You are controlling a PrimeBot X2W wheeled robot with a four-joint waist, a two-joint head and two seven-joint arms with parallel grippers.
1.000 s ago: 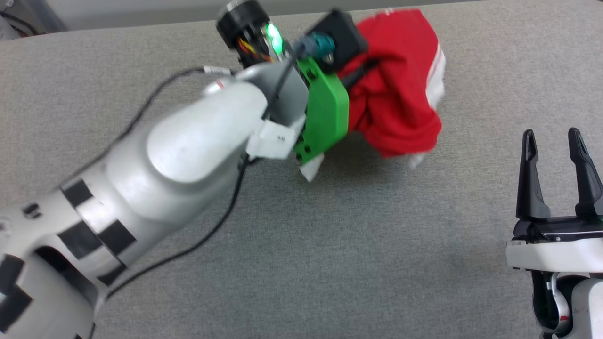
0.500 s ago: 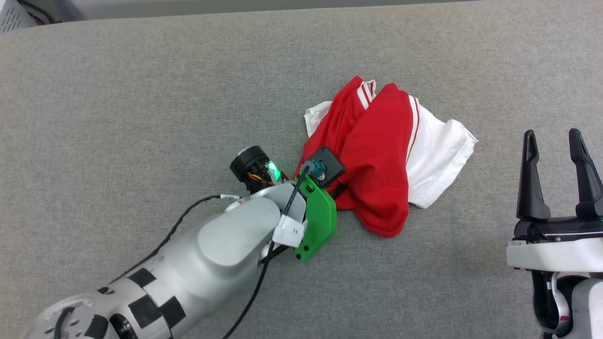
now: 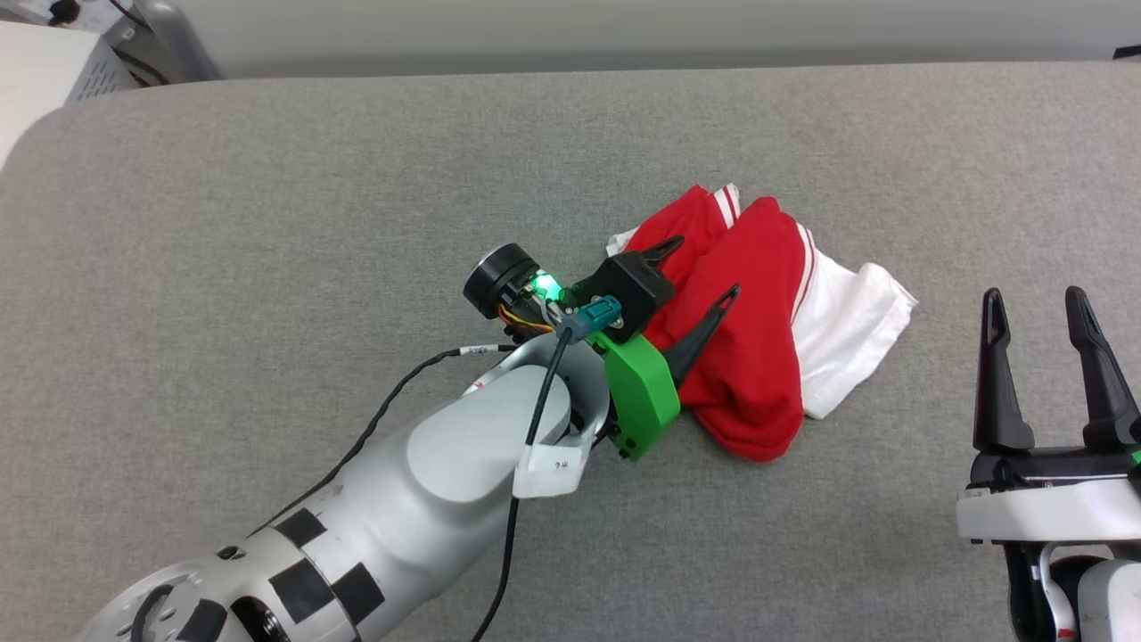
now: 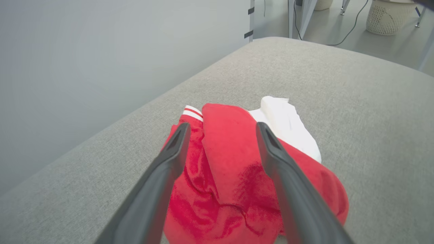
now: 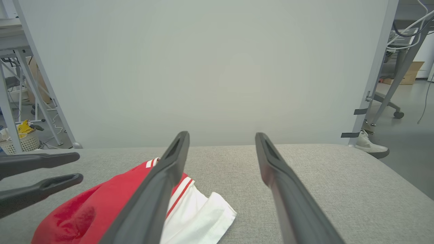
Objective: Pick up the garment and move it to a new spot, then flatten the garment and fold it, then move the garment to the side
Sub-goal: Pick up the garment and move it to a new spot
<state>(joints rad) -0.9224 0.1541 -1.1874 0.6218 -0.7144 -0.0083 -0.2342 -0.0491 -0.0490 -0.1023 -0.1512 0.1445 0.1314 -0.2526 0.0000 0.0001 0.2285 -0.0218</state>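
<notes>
The garment point(image 3: 767, 357) is a red shirt with white sleeves and striped trim, lying crumpled in a heap on the grey padded surface point(image 3: 267, 223). My left gripper point(image 3: 706, 266) hovers open over the heap's left part, one finger on each side of a red fold, with nothing gripped. In the left wrist view the red cloth point(image 4: 223, 162) lies below and between the open left gripper point(image 4: 222, 125). My right gripper point(image 3: 1034, 294) stands open and empty at the lower right, apart from the white sleeve. The right wrist view shows the garment point(image 5: 101, 203) left of the right gripper point(image 5: 221, 134), with the left gripper point(image 5: 78, 166) above it.
A pale wall panel point(image 5: 203, 67) stands just behind the surface's far edge. A white box point(image 3: 36, 71) sits off the far left corner. Beyond the right end are metal frame legs, a woven basket point(image 4: 386, 17) and a white shoe point(image 5: 369, 145) on the floor.
My left gripper lowered the hanging garment onto the surface, then opened and let it go. The head camera tilted between frames. The right gripper stayed put.
</notes>
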